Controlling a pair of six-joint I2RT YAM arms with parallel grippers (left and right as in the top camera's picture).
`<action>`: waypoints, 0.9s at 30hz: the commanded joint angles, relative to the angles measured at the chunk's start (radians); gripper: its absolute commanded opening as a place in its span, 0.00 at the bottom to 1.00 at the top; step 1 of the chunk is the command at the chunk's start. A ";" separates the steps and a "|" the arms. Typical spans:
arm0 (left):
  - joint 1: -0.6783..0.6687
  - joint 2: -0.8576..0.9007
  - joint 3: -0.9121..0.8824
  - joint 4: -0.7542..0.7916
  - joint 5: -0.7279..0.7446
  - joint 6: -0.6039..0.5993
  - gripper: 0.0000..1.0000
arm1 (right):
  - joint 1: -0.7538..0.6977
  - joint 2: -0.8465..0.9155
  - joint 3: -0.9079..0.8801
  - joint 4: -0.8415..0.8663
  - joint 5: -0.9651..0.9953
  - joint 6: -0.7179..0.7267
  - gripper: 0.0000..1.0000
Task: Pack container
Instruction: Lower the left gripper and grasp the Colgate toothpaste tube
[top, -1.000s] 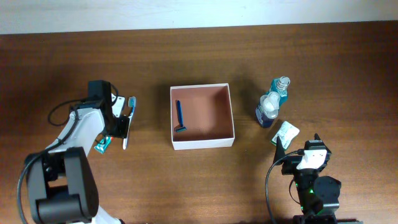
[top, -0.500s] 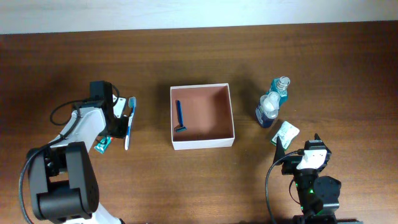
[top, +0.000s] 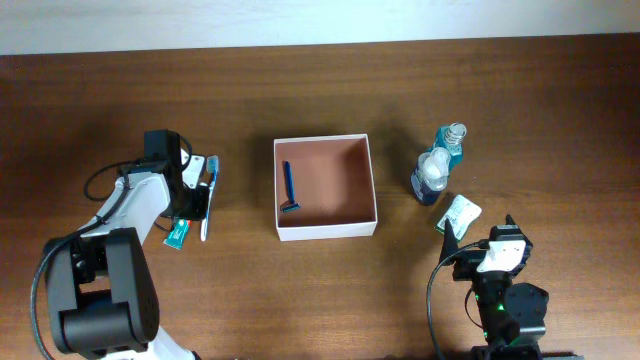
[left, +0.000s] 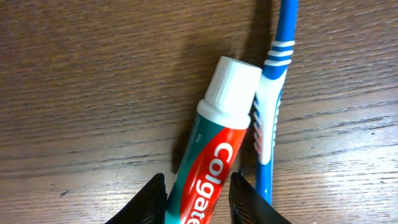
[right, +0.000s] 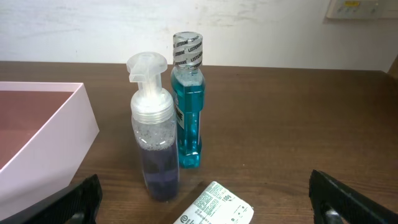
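Observation:
The container (top: 326, 231), a white square box with a reddish-brown inside, sits mid-table with a blue razor (top: 289, 188) lying in it. To its left, a Colgate toothpaste tube (left: 214, 149) lies on the wood beside a blue toothbrush (left: 277, 74). My left gripper (left: 198, 180) hugs the tube's lower body, one black finger pressed against each side. In the overhead view that gripper (top: 186, 214) is over the tube (top: 177, 235) and next to the toothbrush (top: 209, 195). My right gripper (right: 204, 180) stands wide open near the table's front right, holding nothing.
A clear foam-pump bottle (right: 154, 143) and a teal mouthwash bottle (right: 188, 106) stand upright right of the container's wall (right: 56, 143). A small white packet (right: 214, 205) lies flat in front of them, between my right fingers. The overhead view shows it (top: 458, 213) below the bottles (top: 432, 178).
My left fingers have closed in on the toothpaste tube, which has shifted slightly right toward the toothbrush. The right arm has not moved.

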 joint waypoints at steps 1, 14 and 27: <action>0.003 0.008 -0.003 0.002 0.042 -0.011 0.33 | 0.001 0.000 -0.005 -0.007 0.009 -0.002 0.98; 0.003 0.008 -0.003 0.003 0.064 -0.021 0.29 | 0.001 0.000 -0.005 -0.007 0.009 -0.002 0.98; 0.004 0.008 -0.003 0.022 -0.012 -0.139 0.29 | 0.001 0.000 -0.005 -0.007 0.009 -0.002 0.98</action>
